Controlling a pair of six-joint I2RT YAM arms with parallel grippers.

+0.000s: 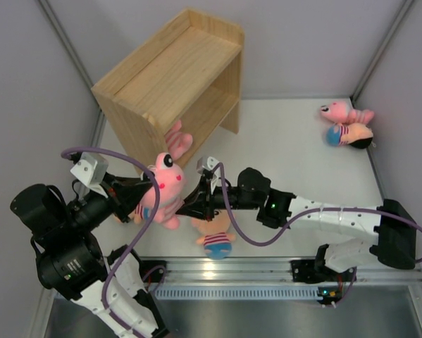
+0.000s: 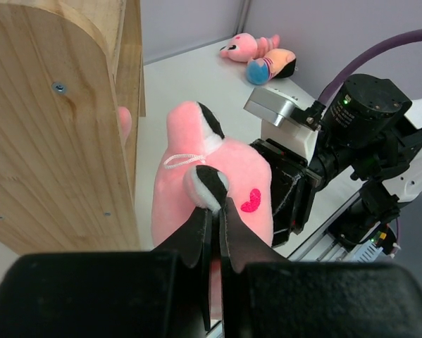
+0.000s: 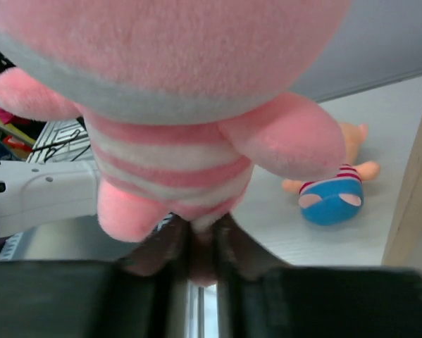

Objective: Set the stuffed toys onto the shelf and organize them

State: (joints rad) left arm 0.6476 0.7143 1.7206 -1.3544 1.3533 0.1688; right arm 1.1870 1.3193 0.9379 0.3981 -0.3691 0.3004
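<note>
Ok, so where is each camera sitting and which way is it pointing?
Top external: above and behind the arms, looking down on the table, the shelf and both arms, which meet at the pink frog.
Left wrist: on the left arm, looking along the left gripper at the frog's head, shelf panel at left, right arm beyond.
Right wrist: low, looking up past the right gripper at the frog's striped body.
Shared: right wrist and top both show the peach doll on the table.
</note>
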